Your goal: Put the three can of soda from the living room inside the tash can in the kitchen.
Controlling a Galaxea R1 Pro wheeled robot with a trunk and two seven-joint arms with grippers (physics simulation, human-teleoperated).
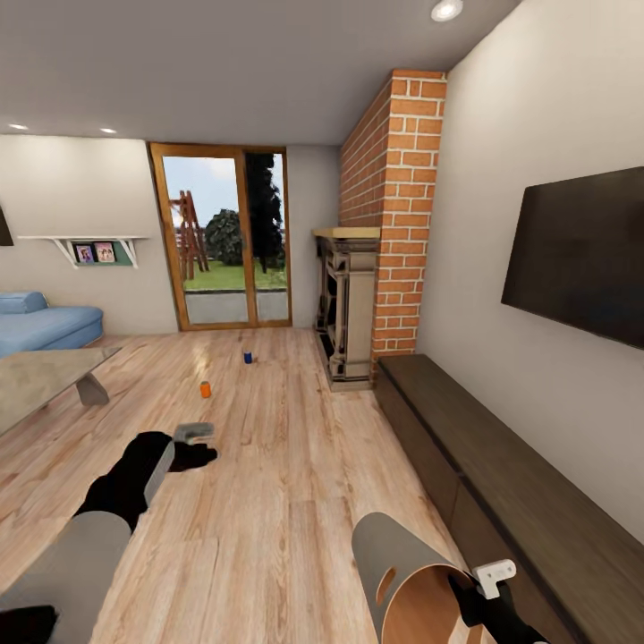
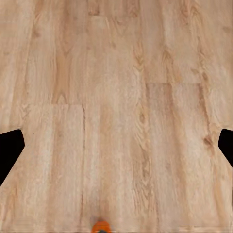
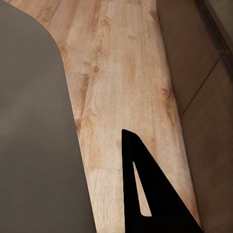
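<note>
We see two of the soda cans on the wood floor (image 1: 295, 465) of the living room: an orange can (image 1: 206, 389) and, at its 1 o'clock, a blue can (image 1: 248, 357) before the glass doors (image 1: 234, 237); the left wrist view cuts an orange can (image 2: 100, 226) off at its edge. Brick chimney (image 1: 394, 215), fireplace (image 1: 347, 313), TV (image 1: 580, 255) and sofa (image 1: 40, 324) surround them. The left gripper (image 1: 199, 444) hangs above the floor, fingers (image 2: 9, 150) spread wide and empty; we cannot tell the right gripper's (image 1: 494, 578) opening.
</note>
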